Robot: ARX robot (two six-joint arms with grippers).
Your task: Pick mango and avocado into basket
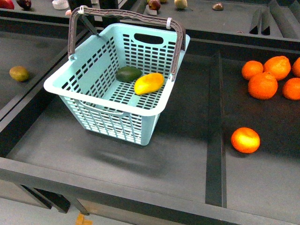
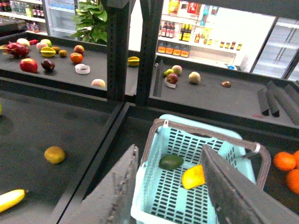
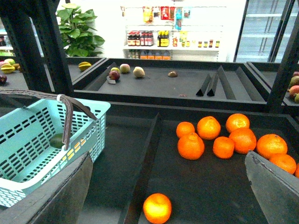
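The light teal basket (image 1: 61,91) stands tilted in the middle bin with its brown handles raised. Inside it, side by side and touching, lie the dark green avocado (image 1: 128,74) and the yellow mango (image 1: 149,83). Neither arm shows in the front view. The left wrist view looks down on the basket (image 2: 148,196); my left gripper (image 2: 169,149) hangs open above it, holding nothing, and one finger hides part of the mango (image 2: 192,177) beside the avocado (image 2: 171,162). My right gripper (image 3: 167,158) is open and empty over the orange bin, to the right of the basket (image 3: 28,126).
A pile of oranges (image 1: 269,77) fills the right bin, and a single orange (image 1: 245,139) lies nearer the front. A raised divider (image 1: 215,131) separates that bin from the basket's. A small brownish-green fruit (image 1: 19,73) sits in the left bin. Mixed fruit lies on the back shelf (image 2: 56,70).
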